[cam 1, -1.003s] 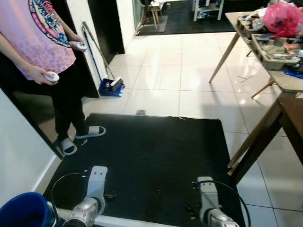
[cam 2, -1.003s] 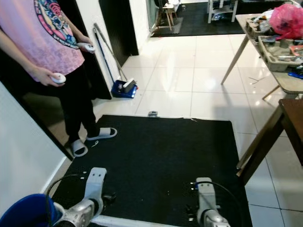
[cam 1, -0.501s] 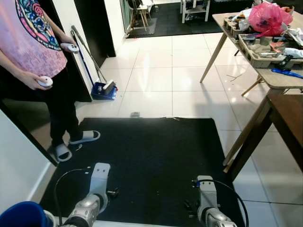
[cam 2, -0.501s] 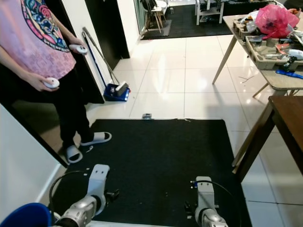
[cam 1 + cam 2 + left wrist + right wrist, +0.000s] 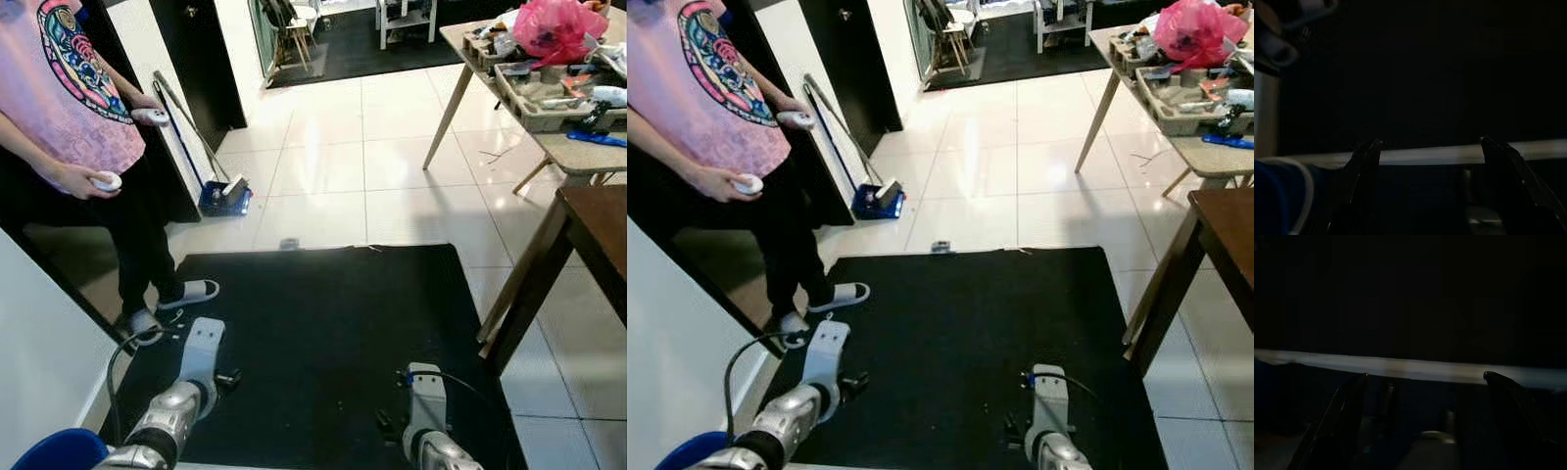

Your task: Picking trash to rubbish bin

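Two arms of mine hang low over a black mat (image 5: pixel 323 333). At seven o'clock my left gripper (image 5: pixel 1430 152) has its fingers spread wide apart, pinching nothing; at five o'clock my right gripper (image 5: pixel 1425 382) is spread the same way, with only dark mat and a pale strip past the fingertips. At the very bottom, around seven o'clock and beside my left arm, curves the blue rim of the rubbish bin (image 5: pixel 61 448).

Further out, just past the mat's far edge at about twelve o'clock, a small grey scrap of trash (image 5: pixel 289 243) lies on the white tiled floor (image 5: pixel 392 176); it is too small for me to tell its long axis or which way it points. At eleven o'clock a blue dustpan (image 5: pixel 223 196) sits on the tiles, its long handle leaning up and away toward ten o'clock. At nine o'clock a person in a pink shirt (image 5: pixel 73 98) stands holding a white controller in each hand. At two o'clock a table (image 5: pixel 558 147) carries a pink bag (image 5: pixel 556 27) and trays.
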